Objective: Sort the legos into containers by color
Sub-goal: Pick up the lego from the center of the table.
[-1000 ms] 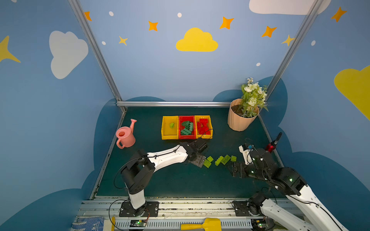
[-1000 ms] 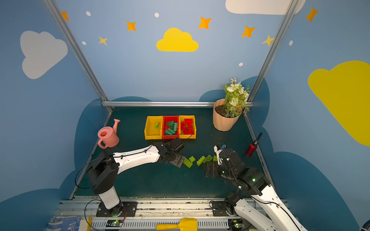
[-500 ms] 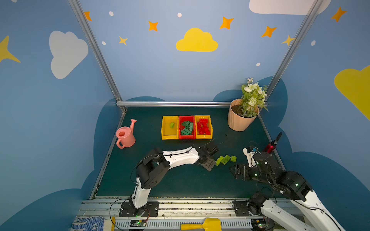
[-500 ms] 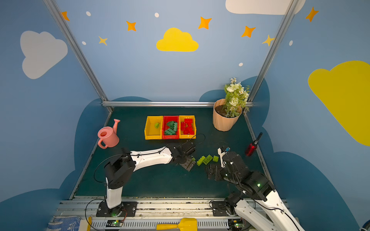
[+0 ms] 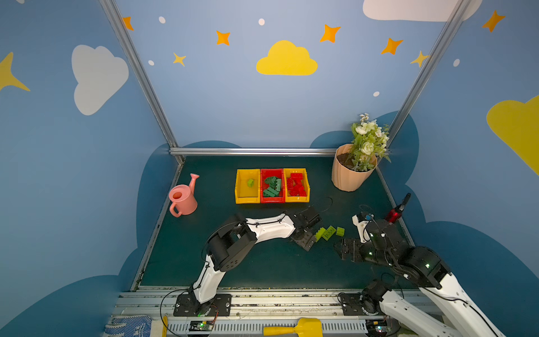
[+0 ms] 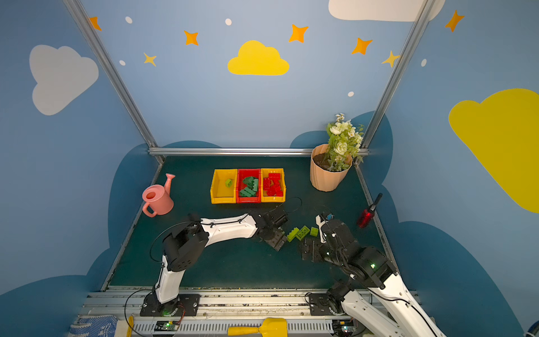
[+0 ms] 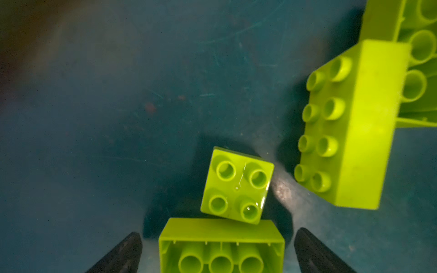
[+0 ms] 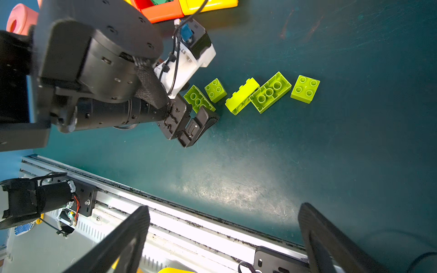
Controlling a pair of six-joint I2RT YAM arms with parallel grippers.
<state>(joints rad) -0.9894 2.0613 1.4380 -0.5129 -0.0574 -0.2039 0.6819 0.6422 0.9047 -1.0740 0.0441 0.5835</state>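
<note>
Left fingers point(image 7: 123, 255): wide open, straddling an inverted lime brick point(image 7: 221, 248) at the lower edge of the left wrist view, not closed on it. Right fingers point(image 8: 127, 238): wide open, empty, above the worktop point(image 5: 277, 268). Five lime legos point(image 8: 270, 92) lie loose on the worktop, right of centre in both top views. The containers point(image 5: 247, 201) stand in a row above centre, holding lime, dark green and red bricks.
</note>
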